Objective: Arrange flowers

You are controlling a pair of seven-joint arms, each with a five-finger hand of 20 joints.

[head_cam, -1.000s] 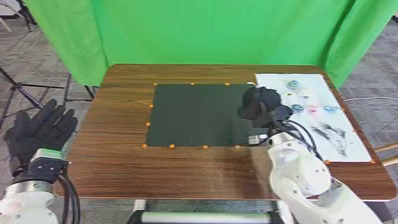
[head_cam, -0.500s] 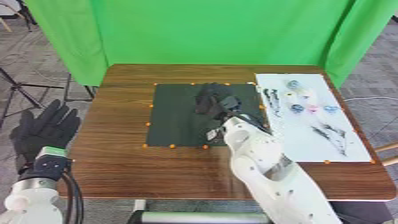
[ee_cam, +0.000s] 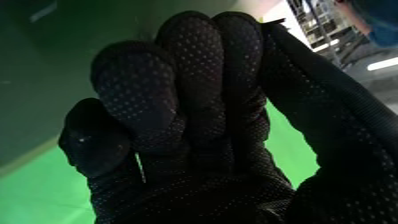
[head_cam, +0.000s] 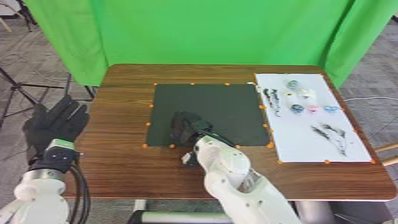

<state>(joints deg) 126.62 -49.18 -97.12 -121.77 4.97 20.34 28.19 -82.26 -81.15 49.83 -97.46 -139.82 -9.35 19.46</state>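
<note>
1. Well, the flowers lie on the white board (head_cam: 306, 152) at the robot's right: a white flower (head_cam: 306, 93), a pink flower (head_cam: 313, 108), some blue ones, and dark sprigs (head_cam: 333, 137) apart from them.
2. They look like artificial pieces (I'm guessing from the crisp little heads), so I'd expect them to be light, with wiry stems and soft petals that crush or bend sooner than they break.
3. Take each bloom low on its stem, just under the head; lift the sprigs at the thicker end, since their thin branches could snag on a neighbour or on the glove.
4. The right hand (head_cam: 184, 129) is over the near left part of the dark mat (head_cam: 209, 97); whether it grips anything, I cannot tell. The left hand (head_cam: 55, 125) is off the table's left side.
5. As for the surface, the brown wooden table (head_cam: 115, 120) looks smooth, and light stems might slide on it; orange dots (head_cam: 192, 84) line the mat.
6. Behind hangs a green curtain (head_cam: 213, 30), with grey carpet (head_cam: 27, 50) beyond the table's sides.
</note>
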